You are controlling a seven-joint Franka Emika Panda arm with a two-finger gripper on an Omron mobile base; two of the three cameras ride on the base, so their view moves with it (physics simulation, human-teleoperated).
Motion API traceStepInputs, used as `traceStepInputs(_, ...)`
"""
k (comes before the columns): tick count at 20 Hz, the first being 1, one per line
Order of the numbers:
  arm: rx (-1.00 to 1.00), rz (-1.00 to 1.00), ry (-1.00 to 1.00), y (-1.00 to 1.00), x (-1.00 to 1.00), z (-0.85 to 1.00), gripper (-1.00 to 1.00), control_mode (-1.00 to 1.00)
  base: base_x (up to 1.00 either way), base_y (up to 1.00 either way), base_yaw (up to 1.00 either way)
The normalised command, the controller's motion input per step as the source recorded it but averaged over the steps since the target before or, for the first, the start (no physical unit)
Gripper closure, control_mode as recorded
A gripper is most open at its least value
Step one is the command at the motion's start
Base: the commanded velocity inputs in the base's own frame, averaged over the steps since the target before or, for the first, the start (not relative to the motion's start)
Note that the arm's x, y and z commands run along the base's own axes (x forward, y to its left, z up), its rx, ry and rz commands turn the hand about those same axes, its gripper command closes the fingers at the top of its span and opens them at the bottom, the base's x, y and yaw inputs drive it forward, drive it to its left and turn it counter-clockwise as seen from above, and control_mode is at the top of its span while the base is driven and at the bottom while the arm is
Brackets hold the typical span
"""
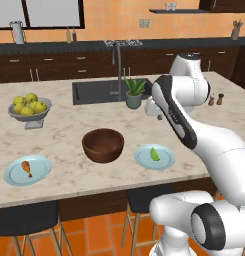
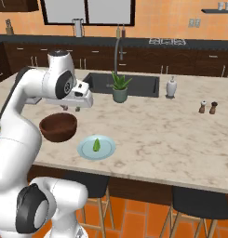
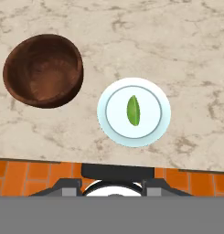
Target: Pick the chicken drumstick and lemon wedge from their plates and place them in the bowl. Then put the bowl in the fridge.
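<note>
A brown drumstick (image 1: pixel 27 168) lies on the pale-blue plate (image 1: pixel 14 176) at the counter's front left. The lemon wedge (image 1: pixel 154 154) (image 3: pixel 133 110) rests on the second plate (image 1: pixel 143 159) (image 3: pixel 114 116) at the front right. Between them stands the dark wooden bowl (image 1: pixel 103 145) (image 3: pixel 42 71), which holds nothing. My gripper (image 2: pixel 71 109) hangs well above the counter, roughly over the lemon plate (image 2: pixel 106 149), with its fingers apart and nothing between them. The fridge is out of view.
A grey footed fruit bowl (image 1: pixel 29 111) of round yellow-green fruits stands at the left. Behind are the sink (image 1: pixel 96 91), faucet and a potted plant (image 1: pixel 134 94). Shakers (image 1: pixel 215 99) stand at the right. Black stools (image 1: pixel 26 220) sit below the counter's front edge.
</note>
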Motion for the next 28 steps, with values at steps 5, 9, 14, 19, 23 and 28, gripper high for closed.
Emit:
traceStepInputs(5,0.0,0.0,0.0,-0.16,-0.01,-0.59,-1.0,-1.0,0.0,0.0,0.0)
traceStepInputs(9,0.0,0.0,0.01,-0.12,0.1,-0.96,-1.0,-1.0,0.0,0.0,0.0)
traceStepInputs(14,0.0,0.0,0.01,-0.09,0.35,-0.83,-1.0,-1.0,0.0,0.0,0.0)
traceStepInputs(19,0.0,0.0,0.0,-0.14,0.52,-0.63,-1.0,-1.0,0.0,0.0,0.0)
traceStepInputs(23,0.0,0.0,0.02,-0.09,0.49,-0.55,-1.0,-1.0,0.0,0.0,0.0)
traceStepInputs(28,0.0,0.0,0.03,-0.08,0.44,-0.47,-1.0,-1.0,0.0,0.0,0.0)
